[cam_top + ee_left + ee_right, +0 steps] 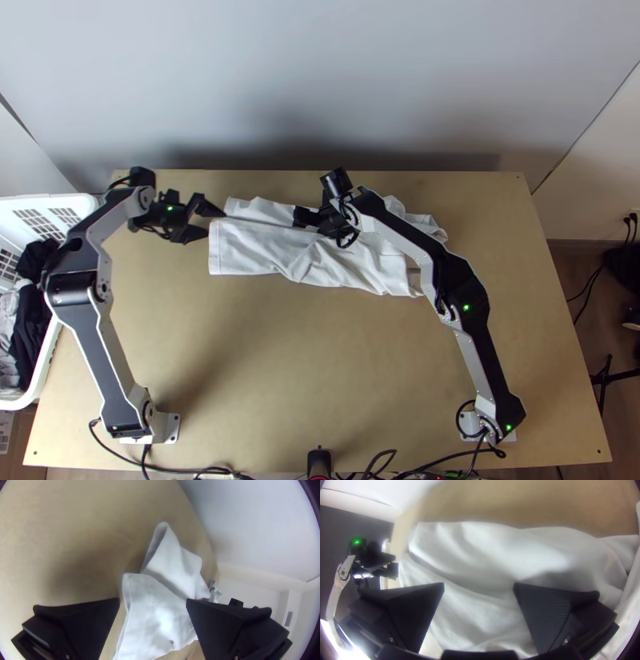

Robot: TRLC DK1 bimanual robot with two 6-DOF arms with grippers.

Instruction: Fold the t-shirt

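1. Fingers of the left hand are standing wide apart at one end of the t-shirt. One finger is lining up just beside the end edge; the other is overlapping the cloth in the left wrist view.
2. Fingers of the right hand are also standing wide apart, over the middle of the t-shirt. Contact with the cloth is not readable.
3. White fabric of the t-shirt is lying as a long, folded, wrinkled band on the tabletop, running from the left hand, below the right hand and onward past it. Another layer is showing along the side farther from the arm bases. Creases are gathering around and past the right hand.
4. Right arm is spanning the part of the band beyond the right hand.
5. White basket is standing outboard of the left hand, beside the tabletop, and is holding dark and light garments.
6. Black cables are running along the near edge, on the arm-base side of both hands.
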